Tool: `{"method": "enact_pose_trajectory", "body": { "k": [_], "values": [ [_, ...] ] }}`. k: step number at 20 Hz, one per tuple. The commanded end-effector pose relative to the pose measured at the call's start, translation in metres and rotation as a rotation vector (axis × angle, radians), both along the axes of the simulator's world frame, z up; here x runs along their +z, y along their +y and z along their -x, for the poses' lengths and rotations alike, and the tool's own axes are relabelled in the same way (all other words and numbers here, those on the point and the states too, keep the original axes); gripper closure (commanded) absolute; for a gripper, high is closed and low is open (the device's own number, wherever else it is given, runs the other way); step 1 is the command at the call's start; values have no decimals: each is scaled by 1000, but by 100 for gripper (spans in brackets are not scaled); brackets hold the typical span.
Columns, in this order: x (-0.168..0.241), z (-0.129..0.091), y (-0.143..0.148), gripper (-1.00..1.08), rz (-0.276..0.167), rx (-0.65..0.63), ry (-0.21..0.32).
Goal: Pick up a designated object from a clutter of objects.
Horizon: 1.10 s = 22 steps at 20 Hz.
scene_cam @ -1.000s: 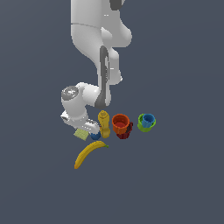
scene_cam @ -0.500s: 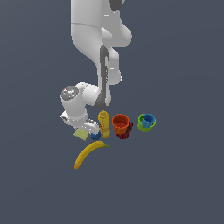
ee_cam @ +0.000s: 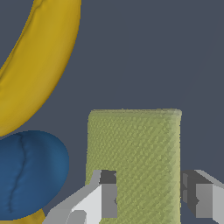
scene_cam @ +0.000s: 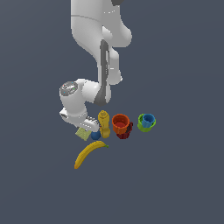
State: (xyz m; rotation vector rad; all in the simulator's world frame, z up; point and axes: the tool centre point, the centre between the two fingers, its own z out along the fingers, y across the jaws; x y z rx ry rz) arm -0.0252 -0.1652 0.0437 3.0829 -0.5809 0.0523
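The designated object, a pale yellow-green speckled pad (ee_cam: 135, 148), is starting to lift off the floor and also shows in the exterior view as the pad (scene_cam: 82, 133). My gripper (ee_cam: 148, 192) has closed on it, with one fingertip (ee_cam: 108, 192) overlapping the pad's surface and the other just past its edge. In the exterior view the gripper (scene_cam: 85, 126) is low at the clutter's left end. The blue ball (ee_cam: 30, 173) and the banana (ee_cam: 39, 57) lie close beside the pad.
In the exterior view the banana (scene_cam: 89, 153) lies in front of the group and the blue ball (scene_cam: 95, 135) is beside the yellow bottle (scene_cam: 104, 123). To the exterior view's right stand an orange cup (scene_cam: 120, 123), a red cup (scene_cam: 125, 133), a green cup (scene_cam: 141, 124) and a blue cup (scene_cam: 148, 119).
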Motion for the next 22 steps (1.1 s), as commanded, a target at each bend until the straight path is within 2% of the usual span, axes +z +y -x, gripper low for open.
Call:
{"method": "enact_pose_trajectory", "body": {
  "k": [1,9,22],
  "values": [
    [6,3,10,108,-5,9,9],
    [59,12,29,108,-6,8,13],
    [182,31,72,108,-5,8,23]
  ]
}}
